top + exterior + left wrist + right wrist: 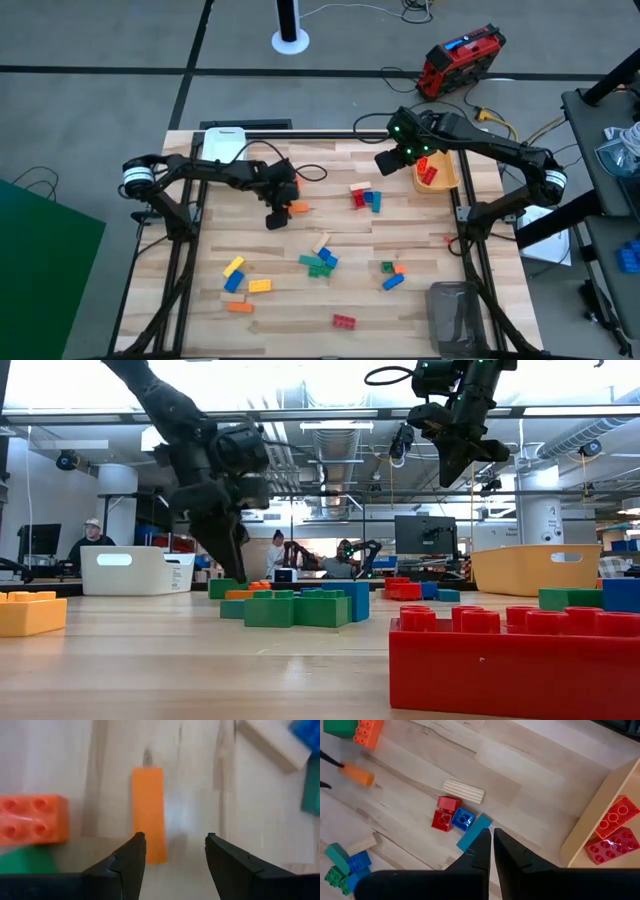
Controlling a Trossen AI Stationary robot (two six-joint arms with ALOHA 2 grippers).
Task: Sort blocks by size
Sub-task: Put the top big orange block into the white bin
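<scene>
Mostly the blocks lie loose on the wooden table (200, 320): a yellow and blue pair (234, 273) toward the left front, a green and blue cluster (318, 263) near the middle, a red and blue group (364, 196) farther back, and a red block (344, 321) alone at the front edge. That red block fills the near corner of the low view and is cut off by the frame there. Two red blocks (615, 832) lie inside the orange-yellow bin (447, 180) at the right rear; only part of the bin shows in the right wrist view.

An orange block (299, 208) lies just beside the left gripper (275, 220), which is down near the table left of centre. From the left wrist camera, a narrow orange block (148, 812) lies flat ahead of the fingers (127, 865), which stand apart with bare wood between them; the block's near end passes behind one fingertip, so contact cannot be judged. A stubby orange block (32, 818) sits to one side, blurred, over a green shape cut off at the edge.

The right gripper (388, 160) is raised above the table just beside the bin, its fingers (475, 857) nearly together and holding nothing. A white bin (224, 143) sits at the rear left, and a grey bin (458, 312) at the right front corner is hard to make out.
</scene>
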